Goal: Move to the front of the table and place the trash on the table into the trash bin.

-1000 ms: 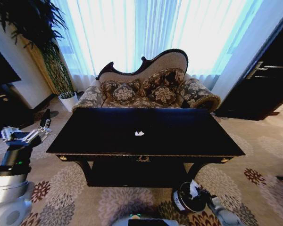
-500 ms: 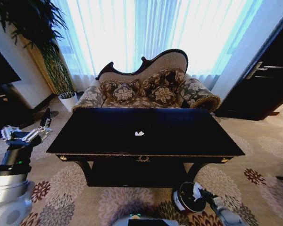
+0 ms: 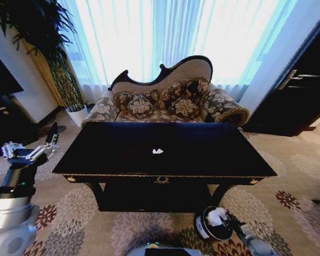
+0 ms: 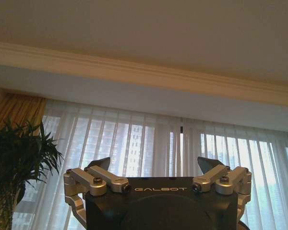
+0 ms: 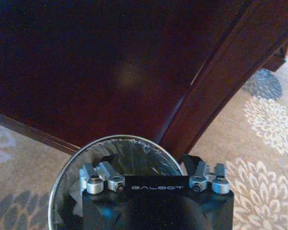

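Observation:
The glossy black table [image 3: 213, 152] stands in front of me with one small white piece of trash [image 3: 157, 151] near its middle. On the carpet at the table's near right leg stands the round trash bin [image 3: 205, 230]. A white lump [image 3: 217, 216] shows at its mouth. My right gripper [image 3: 228, 220] hangs just over the bin. In the right wrist view, the right gripper [image 5: 149, 160] is open above the shiny-lined trash bin [image 5: 114, 140], nothing between its fingers. My left gripper [image 3: 31, 152] is raised left of the table, and the left gripper [image 4: 155, 167] stands open and empty.
A patterned sofa [image 3: 165, 104] sits behind the table. A potted plant [image 3: 69, 85] stands at the back left and a dark cabinet [image 3: 301, 96] at the right. The table leg [image 5: 221, 76] rises close beside the bin. Flowered carpet lies open on both sides.
The white lump at the bin's mouth has shifted slightly down and left. The right gripper stays over the bin. Left arm, table and white piece are unchanged.

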`<state>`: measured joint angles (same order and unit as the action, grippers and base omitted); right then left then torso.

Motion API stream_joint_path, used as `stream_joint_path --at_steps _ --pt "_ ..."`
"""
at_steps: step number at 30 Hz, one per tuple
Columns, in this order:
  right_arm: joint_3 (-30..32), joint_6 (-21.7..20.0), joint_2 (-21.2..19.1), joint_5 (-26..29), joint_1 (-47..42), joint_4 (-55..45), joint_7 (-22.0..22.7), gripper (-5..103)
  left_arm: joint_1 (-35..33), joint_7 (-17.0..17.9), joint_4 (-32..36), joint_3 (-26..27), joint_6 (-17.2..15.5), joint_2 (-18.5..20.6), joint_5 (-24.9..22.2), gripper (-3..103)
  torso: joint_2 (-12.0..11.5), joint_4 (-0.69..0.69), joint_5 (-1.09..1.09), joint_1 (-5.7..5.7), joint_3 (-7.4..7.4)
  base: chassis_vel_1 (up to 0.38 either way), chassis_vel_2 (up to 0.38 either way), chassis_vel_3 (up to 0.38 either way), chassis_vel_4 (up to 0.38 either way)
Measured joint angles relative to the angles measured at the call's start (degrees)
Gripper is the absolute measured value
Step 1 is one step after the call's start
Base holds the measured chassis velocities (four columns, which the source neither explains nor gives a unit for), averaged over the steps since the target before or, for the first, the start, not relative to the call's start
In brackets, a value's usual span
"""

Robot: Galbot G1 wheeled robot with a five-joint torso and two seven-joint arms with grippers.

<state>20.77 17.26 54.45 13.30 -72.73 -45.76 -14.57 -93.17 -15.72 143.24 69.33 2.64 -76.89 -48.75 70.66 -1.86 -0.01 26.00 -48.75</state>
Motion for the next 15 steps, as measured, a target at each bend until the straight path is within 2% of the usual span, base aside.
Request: stream_joint_path --at_steps 1,6,7,9,11,12,13,15 --pt "0.00 0.00 0.00 0.00 0.00 0.00 0.00 73 0.00 0.00 0.00 0.00 0.00 0.00 0.00 100 0.00 0.00 0.00 0.00 0.00 0.000 0.000 0.000 0.000" --pt "0.82 1.80 -0.71 -0.45 -1.29 -1.02 -3.18 93 -0.06 -0.01 0.00 0.03 0.06 0.00 -0.03 100 0.00 0.00 0.00 0.00 0.00 0.000 0.000 0.000 0.000" --pt "0.82 1.80 -0.71 -0.45 -1.29 -1.02 -3.18 93 -0.06 -0.01 0.00 0.03 0.06 0.00 -0.03 100 0.00 0.00 0.00 0.00 0.00 0.000 0.000 0.000 0.000" --pt "1.61 3.56 -1.33 0.32 -2.58 -2.44 -8.07 99 -0.04 -0.02 0.00 0.03 0.07 0.05 -0.09 100 0.00 0.00 0.00 0.00 0.00 0.000 0.000 0.000 0.000" --pt "2.23 6.03 -2.08 3.52 -3.87 -3.81 -15.37 100 0.02 -0.02 0.00 0.04 0.06 0.09 -0.18 100 0.00 0.00 0.00 0.00 0.00 0.000 0.000 0.000 0.000" --pt "2.23 6.03 -2.08 3.52 -3.87 -3.81 -15.37 100 0.02 -0.02 0.00 0.04 0.06 0.09 -0.18 100 0.00 0.00 0.00 0.00 0.00 0.000 0.000 0.000 0.000" --pt "2.52 9.24 -2.77 8.27 -4.45 -4.25 -22.59 100 0.08 -0.02 0.00 0.04 0.07 0.11 -0.22 100 0.00 -0.01 0.01 0.00 0.00 0.000 0.000 0.000 0.000" --pt "3.02 12.36 -3.75 14.85 -5.65 -5.95 -32.49 100 0.15 -0.02 0.00 0.07 0.07 0.11 -0.30 100 0.00 0.01 -0.02 0.00 0.00 0.000 0.000 0.000 0.000"
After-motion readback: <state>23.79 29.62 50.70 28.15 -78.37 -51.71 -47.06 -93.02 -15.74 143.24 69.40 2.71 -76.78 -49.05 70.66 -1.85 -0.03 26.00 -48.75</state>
